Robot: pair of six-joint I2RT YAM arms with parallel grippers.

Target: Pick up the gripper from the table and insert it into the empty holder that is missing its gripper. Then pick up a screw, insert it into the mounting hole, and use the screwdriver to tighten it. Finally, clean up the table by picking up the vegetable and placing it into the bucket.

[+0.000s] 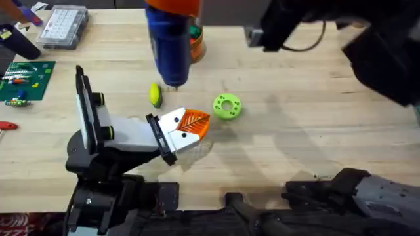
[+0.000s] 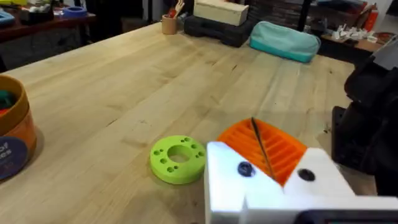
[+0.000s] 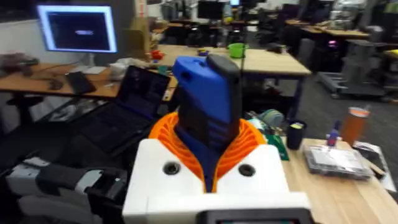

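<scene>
Screwdriver [image 1: 168, 40], thick, bright blue and cylindrical, hung bit-down over the wooden bench [image 1: 315, 124], clenched in the right tool [image 3: 214, 168], while the small orange ribbed gripper [image 1: 191, 123] sat in the white-and-grey holder [image 1: 131, 134]. The left tool [image 2: 273, 171] gripped nothing. Screw-fastening seemed in hand; next, the bit needed lowering onto the mounting hole.

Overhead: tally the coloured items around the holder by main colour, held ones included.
Blue: 1, screwdriver
Green: 1, ring
Yellow: 1, vegetable
Orange: 2, gripper, bucket
Total: 5
</scene>
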